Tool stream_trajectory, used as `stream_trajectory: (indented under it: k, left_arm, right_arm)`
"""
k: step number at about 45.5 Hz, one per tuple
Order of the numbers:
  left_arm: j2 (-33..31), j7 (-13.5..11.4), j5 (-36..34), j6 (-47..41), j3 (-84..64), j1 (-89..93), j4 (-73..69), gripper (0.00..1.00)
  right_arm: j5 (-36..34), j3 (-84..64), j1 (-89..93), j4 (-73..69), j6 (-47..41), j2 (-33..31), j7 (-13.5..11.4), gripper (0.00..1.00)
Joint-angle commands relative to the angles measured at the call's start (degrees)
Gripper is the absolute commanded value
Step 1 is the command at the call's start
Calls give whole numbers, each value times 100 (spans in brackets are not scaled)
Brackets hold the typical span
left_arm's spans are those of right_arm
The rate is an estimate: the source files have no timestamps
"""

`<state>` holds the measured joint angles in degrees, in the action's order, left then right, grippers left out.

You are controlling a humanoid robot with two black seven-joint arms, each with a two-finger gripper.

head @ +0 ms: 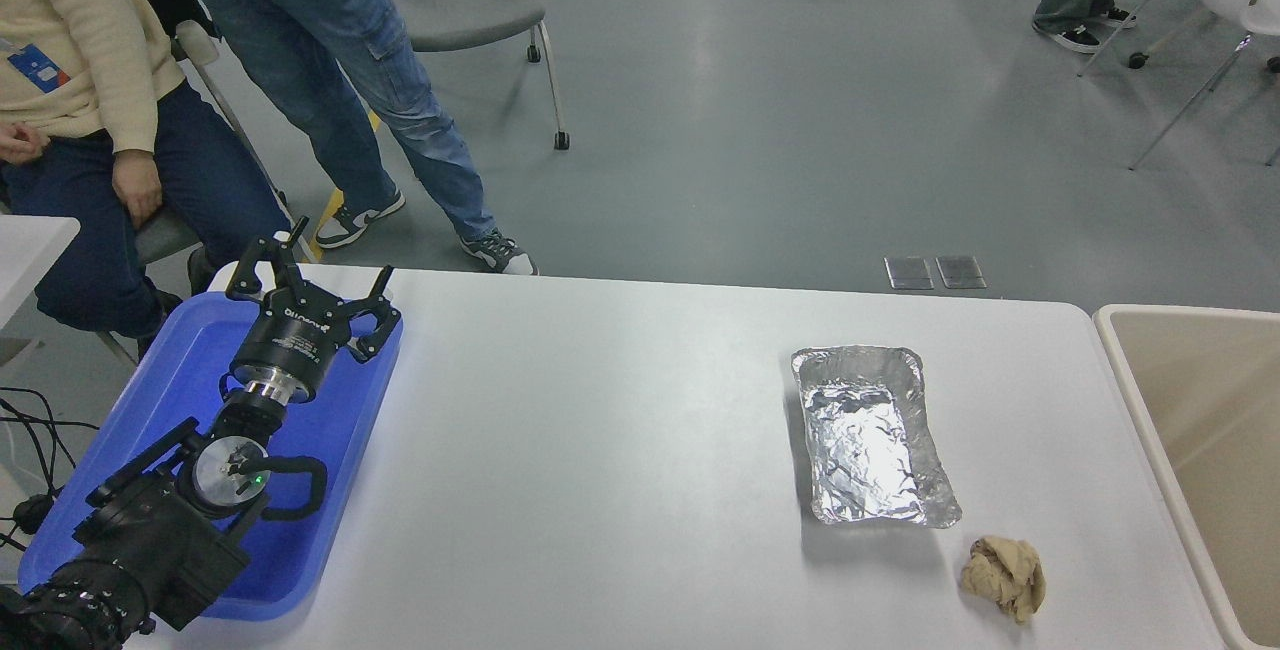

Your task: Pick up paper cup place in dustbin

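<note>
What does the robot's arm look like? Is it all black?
Mostly black. The left arm is chunky and boxy, with a shiny silver ring at the wrist, a round silver disc with a small green light, and a looping black cable. Its tool has thin black claw-like fingers and white lettering on its round body. The right arm is out of view.

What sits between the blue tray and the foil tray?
Nothing: the head view shows bare white table between the blue tray and the foil tray.

The left gripper point(312, 275) is held sideways and open over the blue tray point(340, 450) at the table's point(620, 450) left edge; the dustbin point(1190, 410) is standing beyond the right edge.
</note>
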<state>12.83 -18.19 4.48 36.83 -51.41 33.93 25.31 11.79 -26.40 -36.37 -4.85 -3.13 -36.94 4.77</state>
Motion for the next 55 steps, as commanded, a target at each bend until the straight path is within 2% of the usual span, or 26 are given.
stream_trajectory:
  k: [1,8,39,55]
  left_arm:
    - [0,0,0,0,-1,0,0,100]
    - [0,0,0,0,-1,0,0,100]
    - [0,0,0,0,-1,0,0,100]
    - [0,0,0,0,-1,0,0,100]
  right_arm:
    - [-1,3,25,1,708,91,-2,91]
    - [-10,3,7,-7,717,91,-2,100]
    - [-10,21,-203,-104,700,73,-2,100]
    - [104,39,-924,-1228,691,-383,-2,100]
